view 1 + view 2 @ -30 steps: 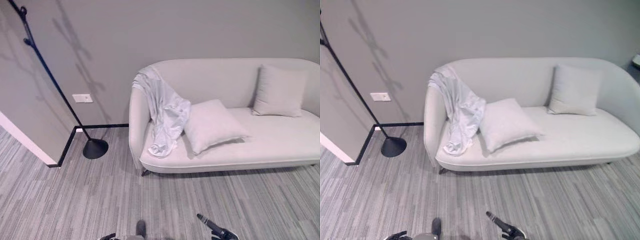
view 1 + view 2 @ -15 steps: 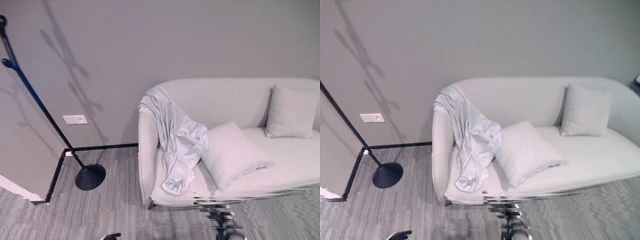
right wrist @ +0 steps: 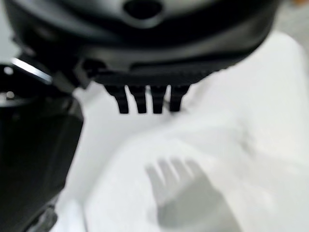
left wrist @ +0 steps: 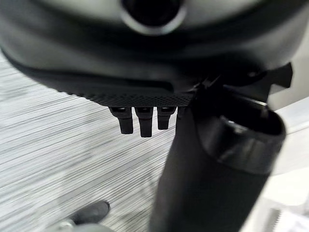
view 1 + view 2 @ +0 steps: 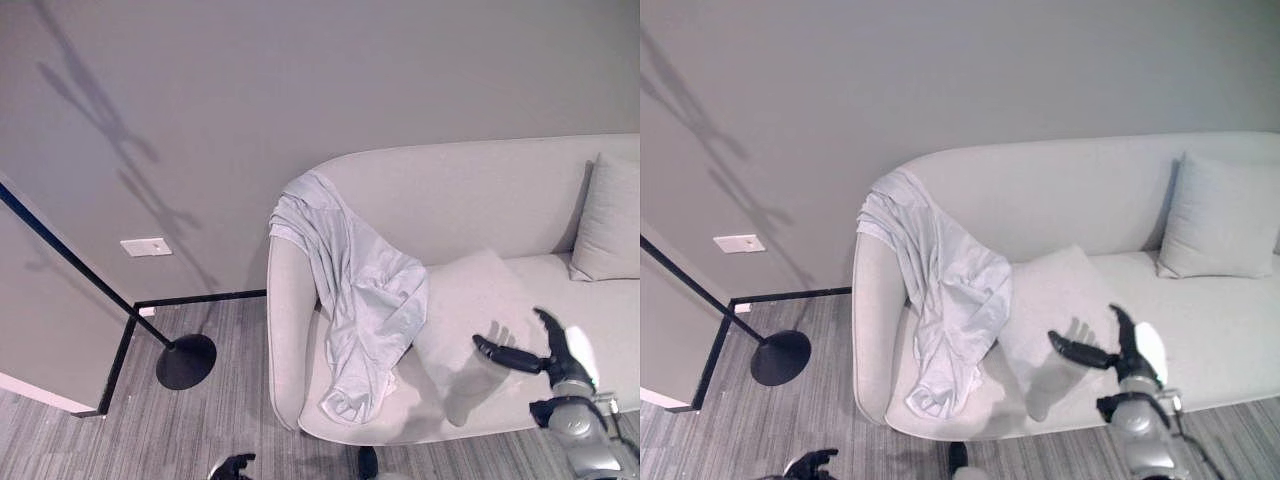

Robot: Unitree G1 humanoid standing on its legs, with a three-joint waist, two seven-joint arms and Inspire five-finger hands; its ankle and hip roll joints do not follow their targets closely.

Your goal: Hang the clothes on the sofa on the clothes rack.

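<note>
The right hand (image 5: 1118,352) has risen into the lower right, fingers spread and empty, over the cushion, nearing the pale grey crumpled shirt (image 5: 945,300) draped on the light grey sofa (image 5: 1060,190); the left hand (image 5: 810,463) hangs low, its fingers unclear.

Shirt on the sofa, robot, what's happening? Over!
Right hand open above cushion, empty. Left hand low, empty. Shirt draped on sofa arm, untouched. Nothing blocking.

sofa (image 5: 480,190), draped shirt (image 5: 365,300), 2 cushions (image 5: 470,310)

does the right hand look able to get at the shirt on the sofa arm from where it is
Probably yes. The right hand is open above the seat, and the shirt hangs over the sofa arm to its left. A cushion lies between them, but low, so reaching over looks free.
</note>
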